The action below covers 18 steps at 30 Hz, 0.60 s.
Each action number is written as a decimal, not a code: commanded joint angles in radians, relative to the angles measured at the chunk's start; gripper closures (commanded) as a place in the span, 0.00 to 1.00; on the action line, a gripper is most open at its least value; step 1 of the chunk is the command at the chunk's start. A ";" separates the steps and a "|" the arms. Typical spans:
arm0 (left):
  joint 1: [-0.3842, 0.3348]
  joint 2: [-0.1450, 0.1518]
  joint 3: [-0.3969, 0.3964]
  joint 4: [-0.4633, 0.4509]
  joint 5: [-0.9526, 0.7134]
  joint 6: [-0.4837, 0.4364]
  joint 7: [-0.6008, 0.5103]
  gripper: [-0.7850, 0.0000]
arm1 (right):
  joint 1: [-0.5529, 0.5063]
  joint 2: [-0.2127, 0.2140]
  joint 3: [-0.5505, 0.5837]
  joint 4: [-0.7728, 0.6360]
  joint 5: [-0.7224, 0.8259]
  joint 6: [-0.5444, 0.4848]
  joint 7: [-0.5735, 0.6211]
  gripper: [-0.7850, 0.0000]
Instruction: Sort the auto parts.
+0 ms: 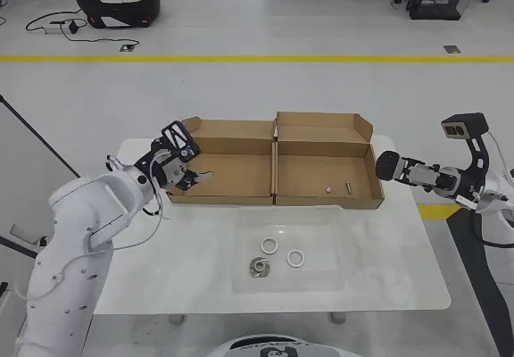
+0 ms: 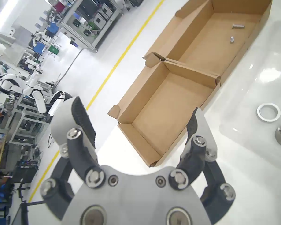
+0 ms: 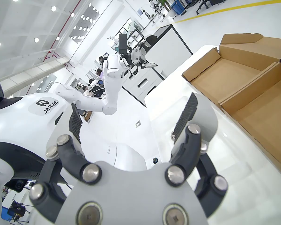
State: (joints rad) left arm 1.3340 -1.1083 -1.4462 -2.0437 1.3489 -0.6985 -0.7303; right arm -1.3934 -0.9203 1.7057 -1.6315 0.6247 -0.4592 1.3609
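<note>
A white desk (image 1: 400,268) carries two open cardboard boxes side by side along its upper edge in the top view. The left box (image 1: 230,175) and the right box (image 1: 315,170) touch along a shared wall, and their flaps stand up at the back. Two small bolts (image 1: 347,188) lie close together on the floor of the right box, towards its lower right corner. In the left wrist view they show in the farther box, in the upper right of the frame.

Below the boxes, at the middle of the desk, sits a clear shallow tray (image 1: 328,268). It holds two white rings, one (image 1: 269,244) up and to the left of the other (image 1: 296,259). A grey metal round part (image 1: 259,266) lies just beside the first ring, below it.

The left arm (image 1: 105,201) comes in from the left of the top view. Its left jaws are spread wide with nothing between them, over the left end of the left box. The right arm (image 1: 444,178) comes in from the right. Its right jaws are also spread and hold nothing, near the right wall of the right box at the desk's upper right corner.
</note>
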 commanded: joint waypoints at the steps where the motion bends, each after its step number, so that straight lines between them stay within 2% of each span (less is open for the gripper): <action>1: -0.048 -0.001 0.044 0.017 -0.027 -0.027 -0.079 0.00 | 0.000 0.000 0.000 0.000 0.000 0.000 0.000 0.00; 5: -0.131 -0.004 0.120 0.046 -0.088 -0.059 -0.193 0.00 | 0.000 0.000 0.000 0.000 0.000 0.000 0.000 0.00; 11: -0.245 -0.011 0.227 0.097 -0.119 -0.050 -0.341 0.00 | 0.000 0.000 0.000 0.000 0.000 0.000 0.000 0.00; 15: -0.322 -0.011 0.315 0.131 -0.082 -0.013 -0.379 0.00 | 0.000 0.000 0.000 0.000 0.000 0.000 0.000 0.00; 18: -0.375 -0.010 0.386 0.167 -0.115 0.005 -0.396 0.00 | 0.000 0.000 0.000 0.000 0.000 0.000 0.000 0.00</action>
State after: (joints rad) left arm 0.9799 -1.1188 -1.0896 -1.8918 1.2569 -0.7008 -1.1196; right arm -1.3934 -0.9203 1.7057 -1.6315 0.6247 -0.4592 1.3609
